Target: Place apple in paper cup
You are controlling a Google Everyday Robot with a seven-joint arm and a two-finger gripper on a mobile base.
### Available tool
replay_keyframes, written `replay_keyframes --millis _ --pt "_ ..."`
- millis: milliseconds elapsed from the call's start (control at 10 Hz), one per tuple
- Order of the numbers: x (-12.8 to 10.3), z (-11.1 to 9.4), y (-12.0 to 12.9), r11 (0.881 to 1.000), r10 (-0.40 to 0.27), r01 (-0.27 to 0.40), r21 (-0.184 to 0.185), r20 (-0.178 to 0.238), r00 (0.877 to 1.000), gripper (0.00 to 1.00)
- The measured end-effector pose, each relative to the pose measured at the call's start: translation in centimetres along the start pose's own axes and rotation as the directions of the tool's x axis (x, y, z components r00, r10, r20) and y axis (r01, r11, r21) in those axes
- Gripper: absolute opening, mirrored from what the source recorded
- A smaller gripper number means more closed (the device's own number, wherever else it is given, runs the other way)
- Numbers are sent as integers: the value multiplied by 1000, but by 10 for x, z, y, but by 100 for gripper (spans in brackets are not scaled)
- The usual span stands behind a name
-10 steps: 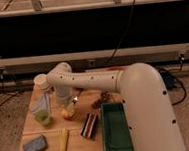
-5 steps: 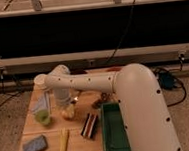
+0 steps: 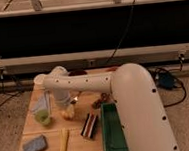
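On table (image 3: 50, 128), pincer (image 3: 66, 106) still over apple (image 3: 69, 113)

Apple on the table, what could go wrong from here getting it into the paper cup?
1. The gripper is down right over the apple; being round, it might roll away, perhaps into the green cup close beside it.
2. The paper cup stands at the far left corner of the table, partly hidden by the arm, so the arm could knock it over on the way.

Yellowish apple (image 3: 69, 112) rests on the table (image 3: 50, 146) beneath the pincer (image 3: 65, 105); white paper cup (image 3: 38, 80) stands upright at the back-left corner
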Motion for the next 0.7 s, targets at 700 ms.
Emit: replay_keyframes --millis 700 --pt "2 -31 8 999 11 -12 32 32 999 0"
